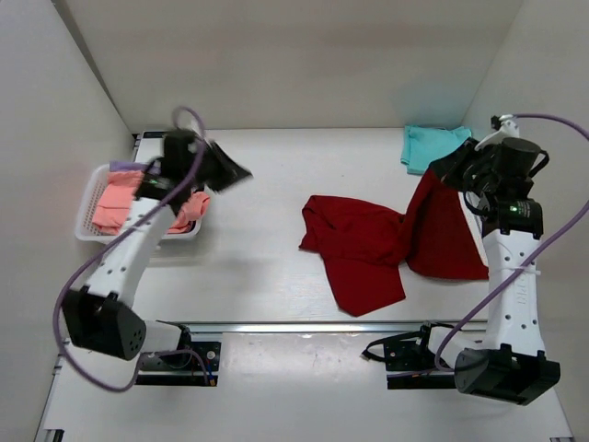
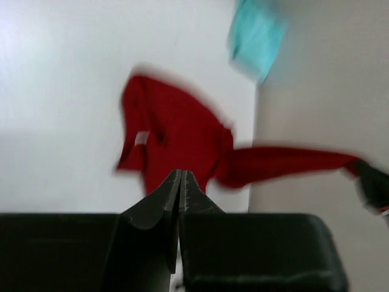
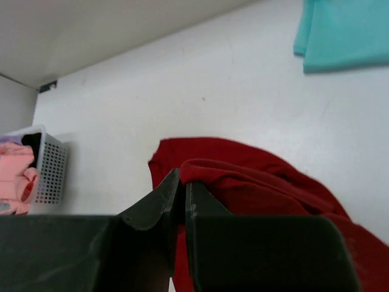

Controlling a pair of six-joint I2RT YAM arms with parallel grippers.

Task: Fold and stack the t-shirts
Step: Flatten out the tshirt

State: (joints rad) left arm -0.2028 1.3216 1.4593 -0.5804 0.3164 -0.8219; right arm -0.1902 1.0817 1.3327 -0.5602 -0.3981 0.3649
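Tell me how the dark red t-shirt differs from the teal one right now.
The dark red t-shirt sprawls crumpled mid-table; the teal t-shirt lies folded flat at the far right corner. One end of the red is lifted by the right gripper; the teal is untouched. Both rest on the table.

White perforated arm links (image 1: 138,244) join black housings (image 1: 103,322); lavender cables (image 1: 69,285) loop alongside. A green light (image 1: 512,208) marks the right arm (image 1: 515,285). The left gripper (image 2: 182,175) and right gripper (image 3: 182,177) are black.
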